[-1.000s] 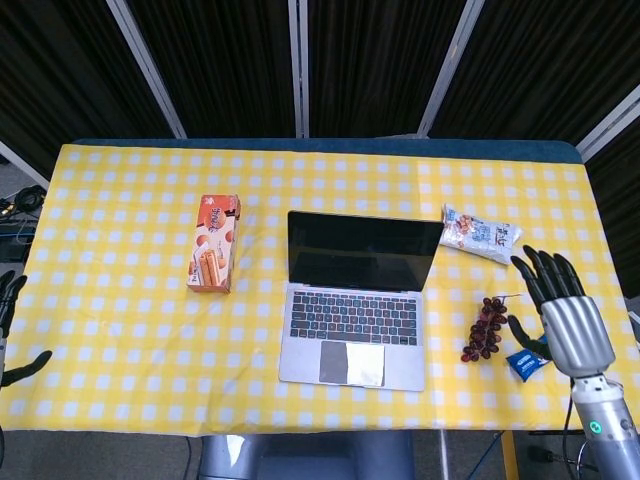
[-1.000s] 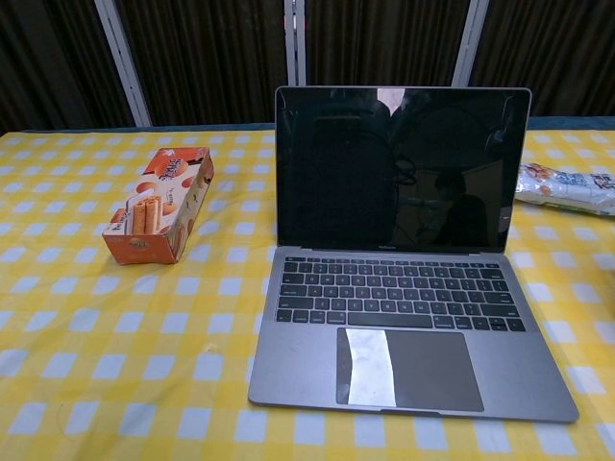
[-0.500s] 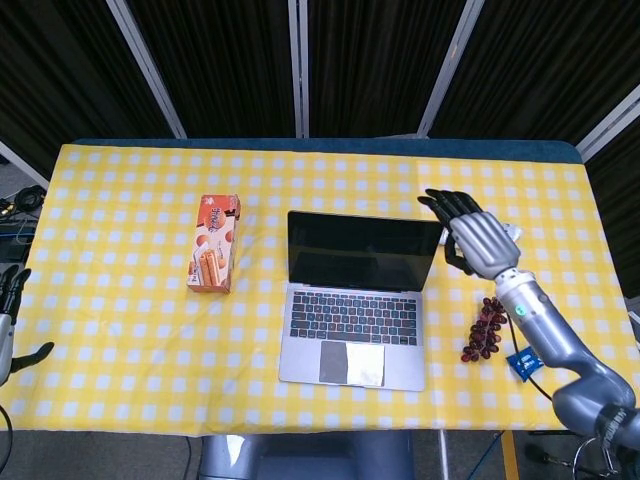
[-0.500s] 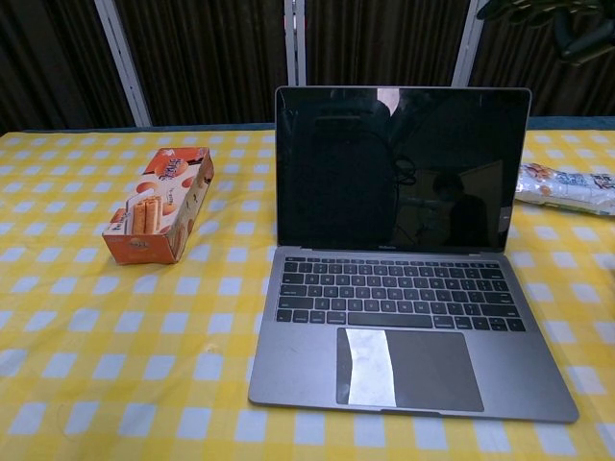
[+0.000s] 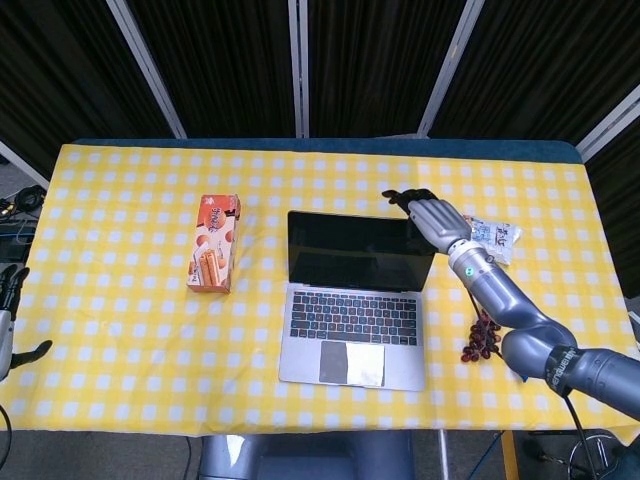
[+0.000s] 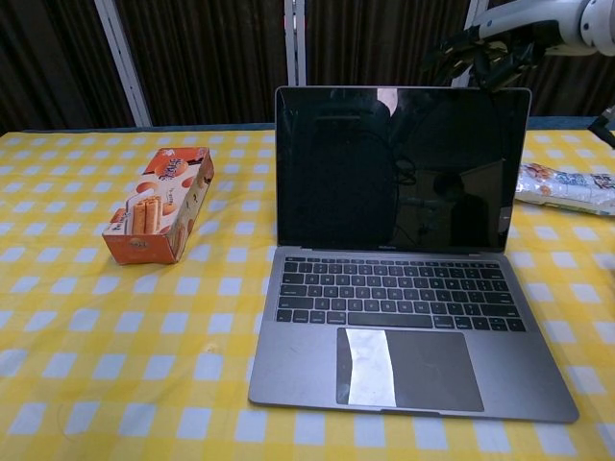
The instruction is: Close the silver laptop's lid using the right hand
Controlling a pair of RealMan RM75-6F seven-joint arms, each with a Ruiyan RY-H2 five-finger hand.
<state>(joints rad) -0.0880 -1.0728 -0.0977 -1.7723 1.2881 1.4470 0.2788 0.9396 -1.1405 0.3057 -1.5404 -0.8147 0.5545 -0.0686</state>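
The table [image 5: 120,340] is covered with a yellow and white checked cloth and carries all the things. The silver laptop [image 5: 355,320] stands open near the middle of the table, its dark screen upright and its keyboard facing the robot. The right hand [image 5: 428,214] is at the top right corner of the lid, behind the screen's upper edge; its dark fingers [image 6: 459,50] are close together and hold nothing, and I cannot tell if they already touch the lid. The left hand [image 5: 8,322] shows only partly at the left edge of the head view, off the table, open, with its thumb well away from the other fingers. An orange biscuit box [image 5: 214,256] lies to the left of the laptop, well apart from it. A white snack bag [image 5: 490,238] lies to the right of the screen, just beside the right arm. A bunch of dark grapes [image 5: 482,336] lies on the right of the keyboard, near the laptop's base.
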